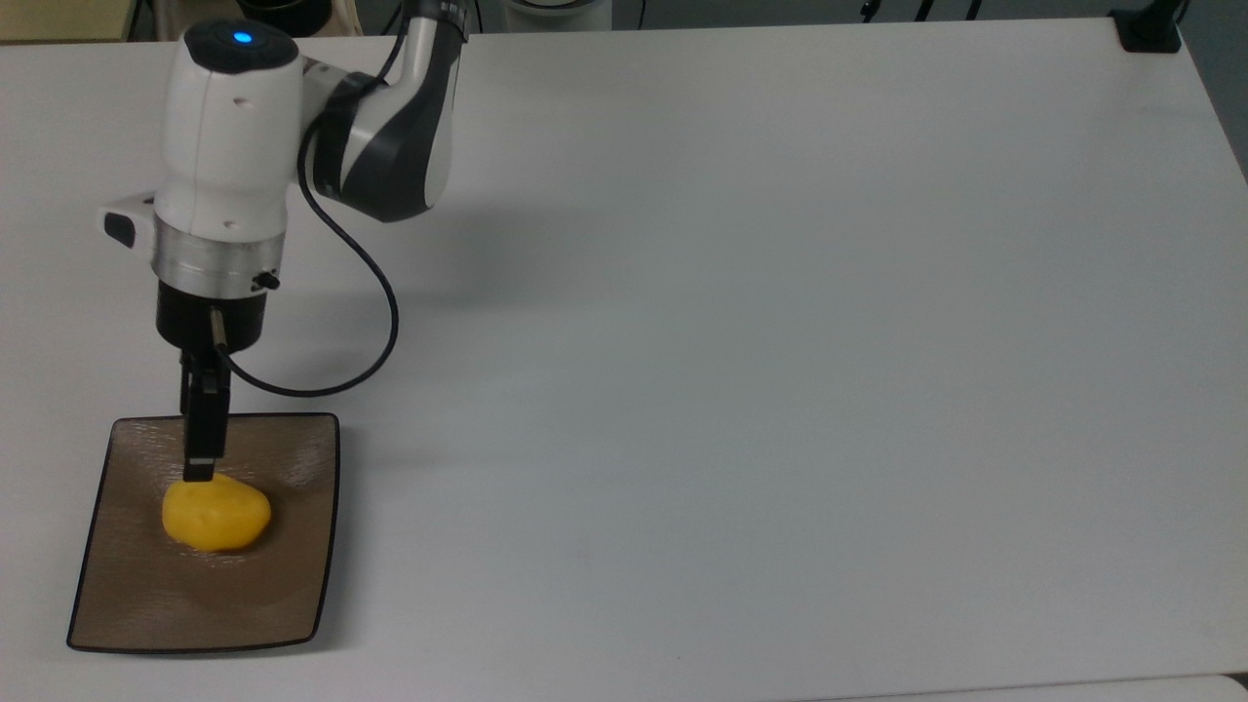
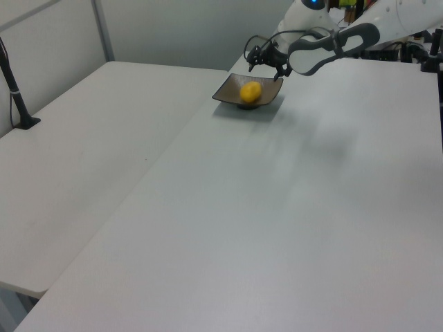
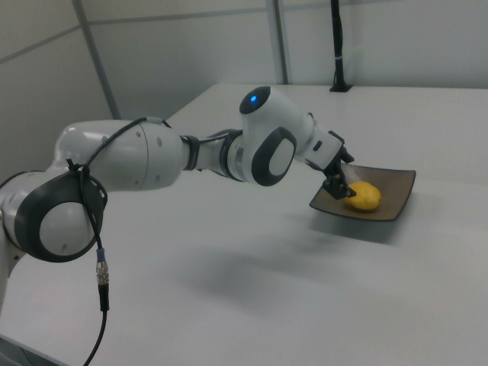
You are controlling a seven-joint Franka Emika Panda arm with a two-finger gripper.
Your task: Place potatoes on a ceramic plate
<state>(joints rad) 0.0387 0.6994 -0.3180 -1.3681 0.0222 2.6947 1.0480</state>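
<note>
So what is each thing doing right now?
potato: lying loose on the plate, nothing gripping it
ceramic plate: flat on the table, holding the potato
gripper: open, empty, hanging just above the plate's far edge
table: holding up the plate
</note>
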